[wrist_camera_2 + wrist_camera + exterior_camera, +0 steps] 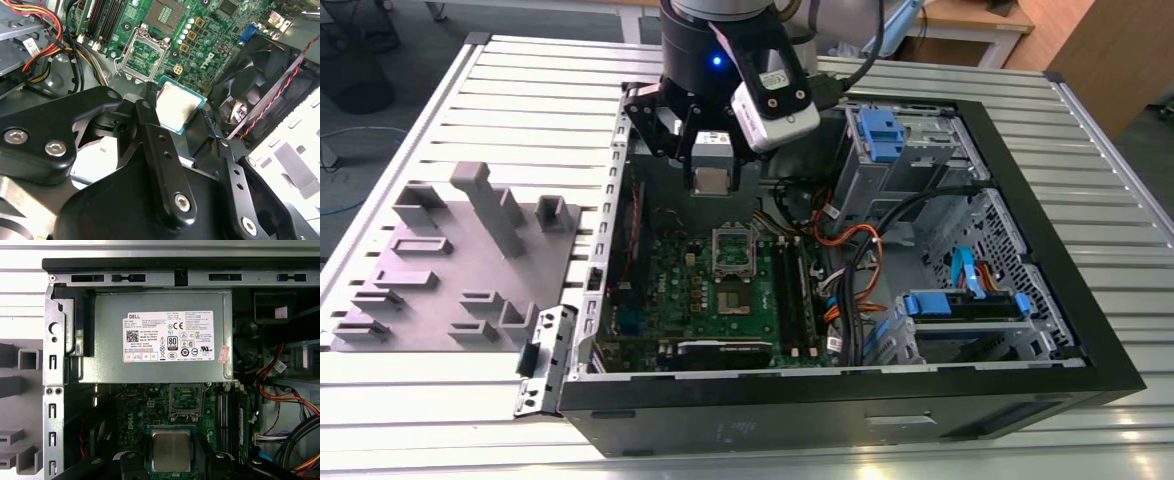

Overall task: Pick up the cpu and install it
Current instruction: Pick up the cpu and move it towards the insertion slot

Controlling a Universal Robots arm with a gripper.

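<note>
The hand [171, 441] is closed on the cpu [171, 451], with a black finger [155, 140] on each side of it. The cpu hangs in the air over the green board [210, 35]. It is near the open socket [186, 399] but not in it.

The exterior view shows the lower end of the arm reaching down into the black computer case [854, 420]. The case lies open on the worktop [1121, 200]. A grey tray [454, 260] with blocks sits on the exterior view's left.

The first wrist view looks straight down on the shiny top of the cpu. It also shows a big silver power box [110, 340] with a white label.

The second wrist view sees the cpu from the side, tilted a little, next to a black fan [260, 75].
</note>
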